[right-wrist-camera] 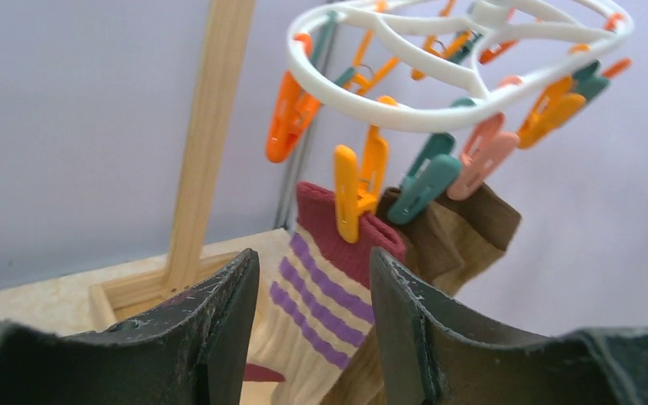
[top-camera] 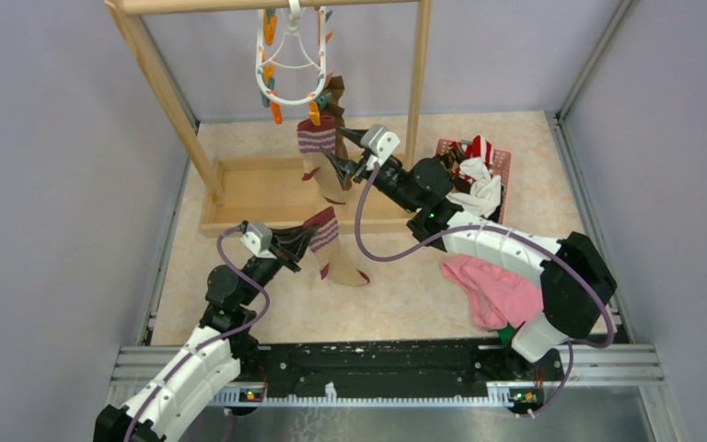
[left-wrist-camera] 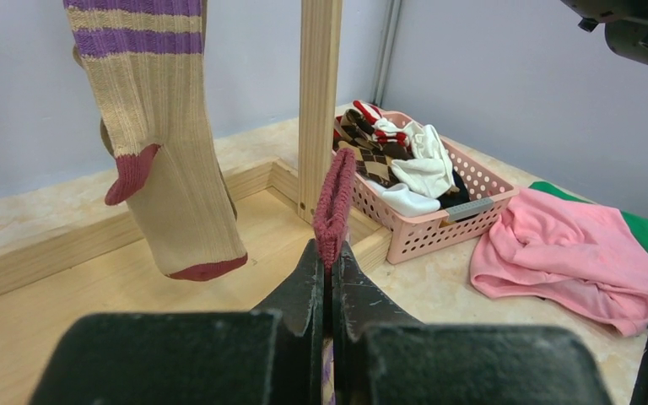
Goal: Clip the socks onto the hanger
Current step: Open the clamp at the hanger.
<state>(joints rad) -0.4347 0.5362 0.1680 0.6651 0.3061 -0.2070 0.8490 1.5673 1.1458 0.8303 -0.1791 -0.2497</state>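
Note:
The white ring hanger [top-camera: 290, 55] with orange and teal clips hangs from the wooden rack. A tan sock with maroon cuff and purple stripes [right-wrist-camera: 321, 287] hangs from an orange clip [right-wrist-camera: 354, 190]. An olive-brown sock [right-wrist-camera: 460, 232] hangs beside it on a teal clip [right-wrist-camera: 426, 181]. My right gripper [right-wrist-camera: 314, 257] is open just in front of the striped sock, with nothing between its fingers. Lower down, my left gripper [left-wrist-camera: 330, 253] is shut on the maroon cuff [left-wrist-camera: 335, 202] of a matching striped sock [top-camera: 327, 241], which hangs above the table.
The wooden rack's post [left-wrist-camera: 321, 101] and its base tray [top-camera: 258, 189] stand behind the hanging socks. At the right a pink basket [top-camera: 502, 161] holds white and argyle socks. A pink cloth [top-camera: 497, 285] lies over a green cloth [left-wrist-camera: 641, 228].

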